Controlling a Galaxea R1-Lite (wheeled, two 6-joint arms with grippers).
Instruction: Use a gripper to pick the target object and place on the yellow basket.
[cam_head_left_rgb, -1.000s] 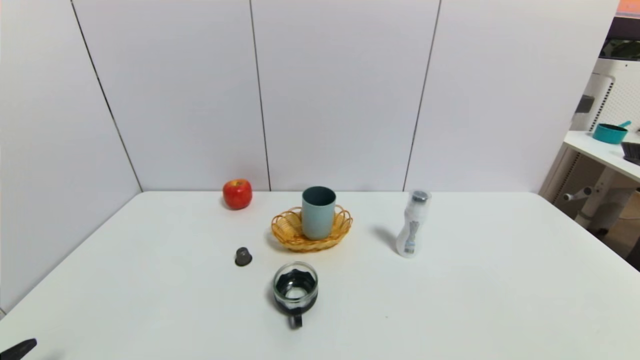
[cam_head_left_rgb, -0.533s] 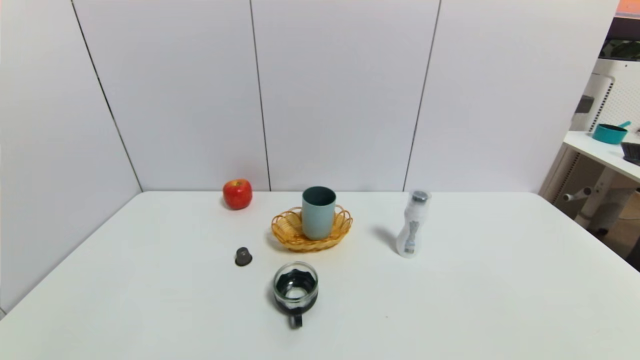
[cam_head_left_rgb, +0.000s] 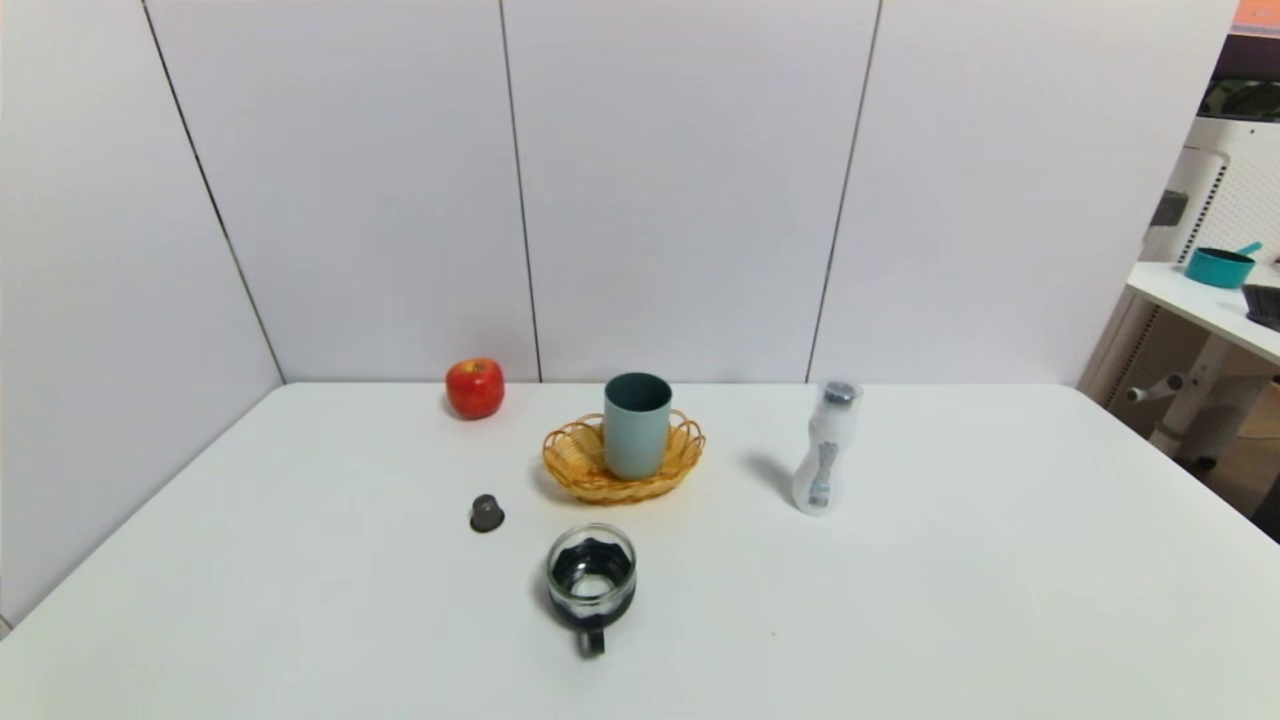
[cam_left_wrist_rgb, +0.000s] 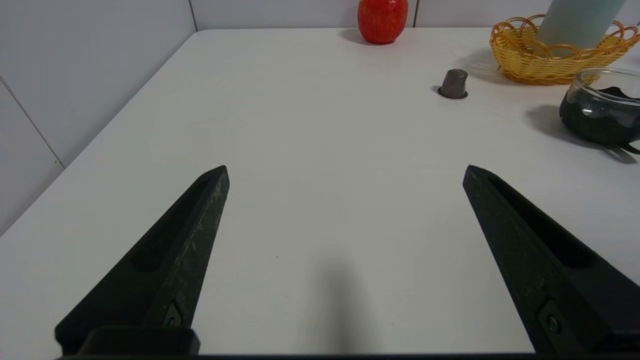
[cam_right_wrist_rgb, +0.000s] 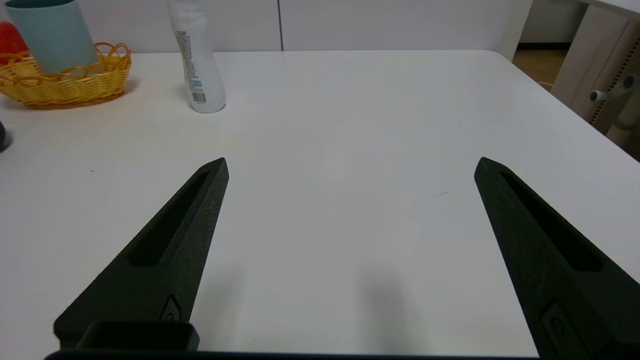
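Observation:
The tall teal-grey cup (cam_head_left_rgb: 636, 425) stands upright inside the yellow wicker basket (cam_head_left_rgb: 575, 465) at the middle back of the table. Both also show in the left wrist view, cup (cam_left_wrist_rgb: 575, 22) and basket (cam_left_wrist_rgb: 520, 62), and in the right wrist view, cup (cam_right_wrist_rgb: 50, 35) and basket (cam_right_wrist_rgb: 65, 85). My left gripper (cam_left_wrist_rgb: 345, 170) is open over bare table near the front left, far from the basket, holding nothing. My right gripper (cam_right_wrist_rgb: 350, 165) is open over bare table near the front right. Neither gripper shows in the head view.
A red apple (cam_head_left_rgb: 475, 387) sits at the back left. A small dark capsule (cam_head_left_rgb: 486, 513) and a clear glass mug with black handle (cam_head_left_rgb: 591, 580) lie in front of the basket. A white bottle (cam_head_left_rgb: 826, 450) stands to the right. A side desk (cam_head_left_rgb: 1210, 300) is beyond the table.
One second ago a black fingertip of the left gripper showed at the bottom left corner of the head view; it has drawn back out of that view. Nothing on the table moved.

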